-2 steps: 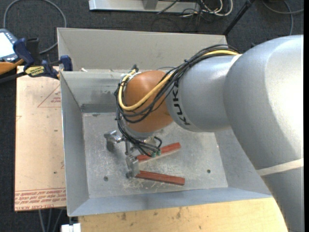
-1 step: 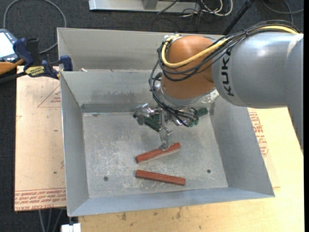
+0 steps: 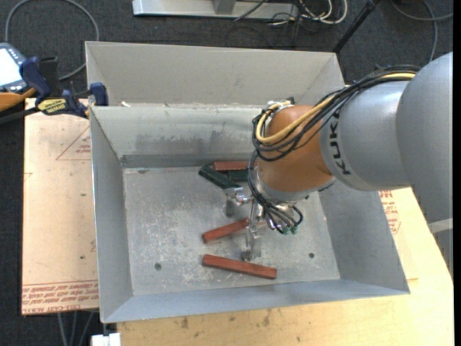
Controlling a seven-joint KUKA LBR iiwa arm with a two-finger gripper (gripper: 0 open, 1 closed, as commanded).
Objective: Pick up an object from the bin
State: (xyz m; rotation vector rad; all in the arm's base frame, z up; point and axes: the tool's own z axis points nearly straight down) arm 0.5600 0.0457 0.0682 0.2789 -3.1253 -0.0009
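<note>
My gripper hangs low over the middle of the bin floor, under the orange wrist cover. A short red-brown stick lies slanted just left of it, its right end reaching the gripper. A longer red-brown stick lies flat on the floor just below the gripper's tip, toward the front wall. Whether either stick is touched is hidden by the gripper's metal parts.
Near the back wall a dark green flat piece lies with another red-brown stick on top of it. The arm and its cables cover the back part of the bin's right half. The left half of the floor is bare grey metal.
</note>
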